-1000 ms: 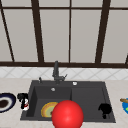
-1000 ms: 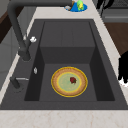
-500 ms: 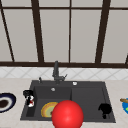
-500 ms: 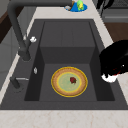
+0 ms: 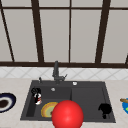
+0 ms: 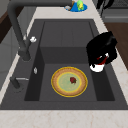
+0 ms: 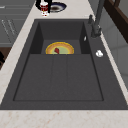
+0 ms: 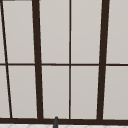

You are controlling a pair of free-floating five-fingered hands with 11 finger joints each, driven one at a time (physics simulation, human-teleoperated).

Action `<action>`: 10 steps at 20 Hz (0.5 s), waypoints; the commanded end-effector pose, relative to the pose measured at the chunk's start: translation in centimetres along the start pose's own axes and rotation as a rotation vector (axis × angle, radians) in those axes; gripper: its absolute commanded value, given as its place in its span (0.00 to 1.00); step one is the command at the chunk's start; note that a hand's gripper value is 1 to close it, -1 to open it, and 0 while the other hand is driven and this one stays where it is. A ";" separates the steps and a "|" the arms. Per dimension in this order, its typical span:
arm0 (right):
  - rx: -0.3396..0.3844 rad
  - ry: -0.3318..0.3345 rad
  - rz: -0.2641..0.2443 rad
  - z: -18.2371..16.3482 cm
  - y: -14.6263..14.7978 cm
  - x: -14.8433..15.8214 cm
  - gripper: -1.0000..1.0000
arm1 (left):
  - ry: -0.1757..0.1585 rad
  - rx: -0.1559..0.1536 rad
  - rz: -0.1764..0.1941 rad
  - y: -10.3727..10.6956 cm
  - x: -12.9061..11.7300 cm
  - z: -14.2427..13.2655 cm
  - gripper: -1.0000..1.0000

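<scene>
Holding one small red-and-white cup, the left robot hand has its fingers curled round it, up in the air over the left end of the sink. The cup is not set down yet. One yellow plate lies in the sink. The right robot hand hangs at the right end; I cannot tell its shape.

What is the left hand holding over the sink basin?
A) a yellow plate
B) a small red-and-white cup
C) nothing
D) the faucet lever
B: the left hand has its fingers curled round a small red-and-white cup, above the yellow plate lying in the basin.
</scene>
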 end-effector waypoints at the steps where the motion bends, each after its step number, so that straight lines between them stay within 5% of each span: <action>1: 0.000 0.000 0.000 0.0 0.0 0.0 0.50 | 0.015 -0.008 0.000 0.0 -1.3 -2.7 1.00; 10: 0.000 0.000 0.000 0.0 0.0 0.0 0.50 | 0.033 0.019 0.017 -2.9 -7.0 -7.6 1.00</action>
